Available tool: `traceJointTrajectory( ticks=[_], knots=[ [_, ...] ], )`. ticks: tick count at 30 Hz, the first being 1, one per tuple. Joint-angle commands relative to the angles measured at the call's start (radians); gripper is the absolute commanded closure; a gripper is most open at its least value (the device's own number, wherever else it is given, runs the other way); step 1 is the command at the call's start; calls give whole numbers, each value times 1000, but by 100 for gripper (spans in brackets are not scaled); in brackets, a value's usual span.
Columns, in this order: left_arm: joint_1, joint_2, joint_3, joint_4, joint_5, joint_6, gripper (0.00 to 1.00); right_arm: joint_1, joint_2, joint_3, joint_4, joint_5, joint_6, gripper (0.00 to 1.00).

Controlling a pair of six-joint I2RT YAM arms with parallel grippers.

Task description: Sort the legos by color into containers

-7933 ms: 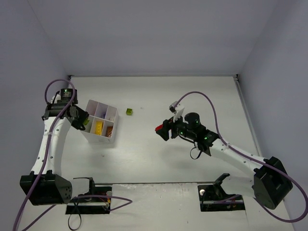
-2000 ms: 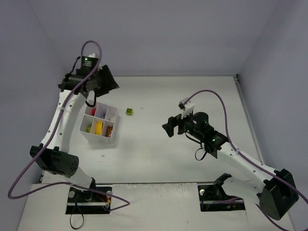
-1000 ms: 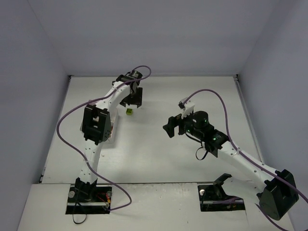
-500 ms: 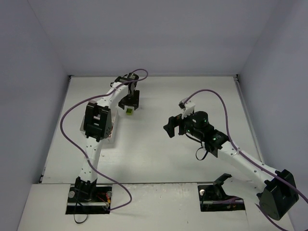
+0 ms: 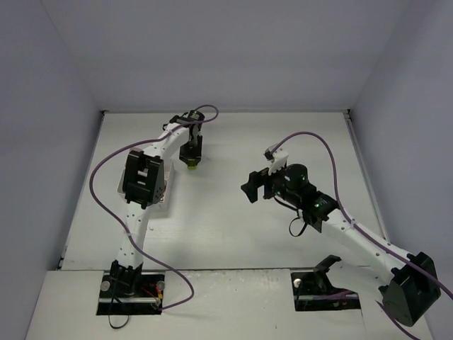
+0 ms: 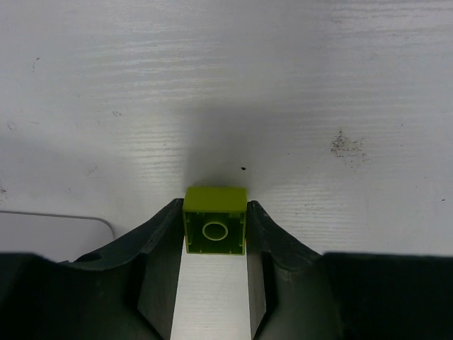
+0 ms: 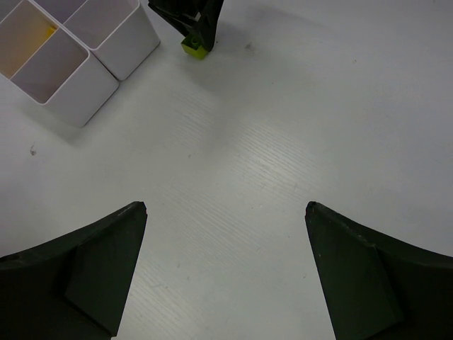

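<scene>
White tabletop [image 5: 233,234] carries the small lime-green square plastic brick [image 6: 215,230], which rests on it near, but apart from, one corner of the white translucent compartmented plastic tray [image 7: 106,53]. Left tool [image 6: 215,214] is clenched on this brick, with one dark finger pressed against each of two opposite sides. Right tool [image 7: 225,207] is released and holds nothing, hanging over bare tabletop well apart from the tray, where a yellow piece [image 7: 48,30] shows in one cell.
</scene>
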Motion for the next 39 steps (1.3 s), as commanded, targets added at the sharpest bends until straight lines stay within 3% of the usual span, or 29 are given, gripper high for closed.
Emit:
traceJointTrajectory(
  ticks=[1,9,16,22,28,34,35,39],
  knots=[
    [-14,-79,-14,8,-18,-15,97,-6,-52,14,49,16,8,9],
    [-69,-363,-64,-52,-155,-31,97,-6,-86,1,39,20,4,9],
    [-65,-665,-291,-85,-307,-1,95,-7,-88,2,38,3,-14,9],
    [-20,-803,-469,-118,-420,12,92,-10,-80,-2,41,-12,-22,9],
    [127,-895,-583,-90,-351,41,90,-12,-72,-9,53,-23,-19,9],
    [178,-894,-641,-66,-361,70,86,-13,-69,-10,55,-32,-19,9],
    [184,-891,-646,-59,-367,74,80,-12,-72,-10,56,-32,-19,9],
    [195,-866,-653,-62,-394,79,75,-12,-75,-16,55,-30,-15,9]
  ],
)
